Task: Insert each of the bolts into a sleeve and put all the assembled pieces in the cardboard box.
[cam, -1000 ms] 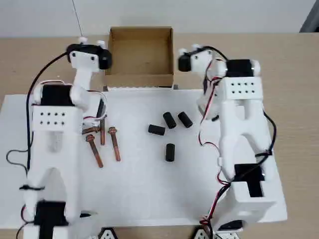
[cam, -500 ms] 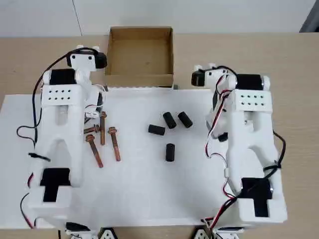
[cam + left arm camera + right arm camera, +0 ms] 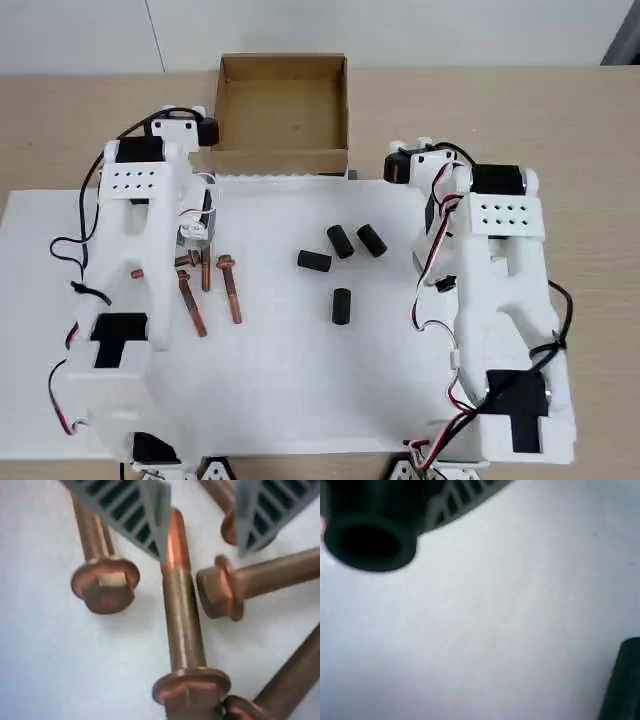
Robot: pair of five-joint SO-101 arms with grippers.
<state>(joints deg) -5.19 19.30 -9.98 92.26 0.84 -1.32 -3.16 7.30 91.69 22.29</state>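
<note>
Several copper bolts (image 3: pixel 230 290) lie in a loose cluster on the left of the white mat (image 3: pixel 290 390). My left gripper (image 3: pixel 195 232) hangs low over them. In the left wrist view it (image 3: pixel 200 527) is open, its grey fingers (image 3: pixel 135 507) on either side of the tip of one bolt (image 3: pixel 182 620), with other bolts (image 3: pixel 105 585) close by. Black sleeves (image 3: pixel 339 241) lie loose mid-mat. My right gripper (image 3: pixel 428 238) is low at the mat's right side, holding a sleeve (image 3: pixel 371 240). A sleeve's open end (image 3: pixel 370 537) shows in the right wrist view. The cardboard box (image 3: pixel 283 150) stands behind the mat.
The mat lies on a wooden table (image 3: pixel 560 110). Both arms' white bodies (image 3: pixel 505 300) stretch along the mat's left and right sides. Another dark shape (image 3: pixel 626 677) sits at the edge of the right wrist view.
The left arm has stretched out and lowered: the left gripper came down over the bolts; the right arm has drawn back toward the near side and to the right. The bolts and loose sleeves have not moved; the sleeve in the right gripper has moved with it.
</note>
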